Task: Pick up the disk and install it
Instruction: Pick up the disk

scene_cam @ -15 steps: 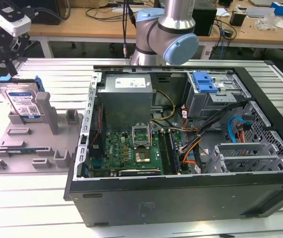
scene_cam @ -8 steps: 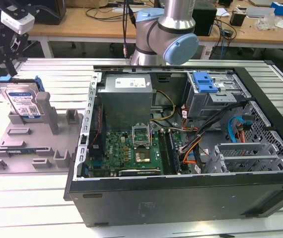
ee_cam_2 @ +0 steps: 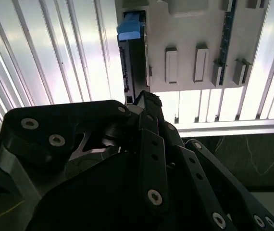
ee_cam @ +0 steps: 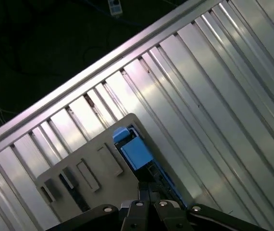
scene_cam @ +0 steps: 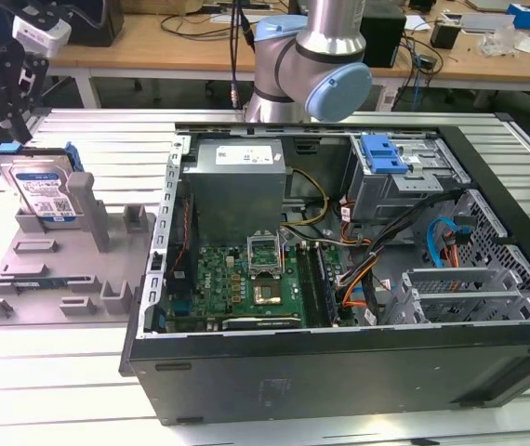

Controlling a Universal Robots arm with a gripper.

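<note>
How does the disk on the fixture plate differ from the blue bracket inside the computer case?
The disk stands on edge in the fixture plate; the blue bracket lies flat atop the drive cage in the case. The disk is silver metal with a label; the bracket is all blue plastic. The gripper hangs close above the disk, far from the bracket. Both carry blue plastic.

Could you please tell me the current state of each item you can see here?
Disk: standing on edge in the grey fixture, not installed.
Hand: poised at the disk's upper end; contact unclear.
Computer case: lying on its side, panel off, insides exposed.
Grey fixture: flat on the table.
</note>
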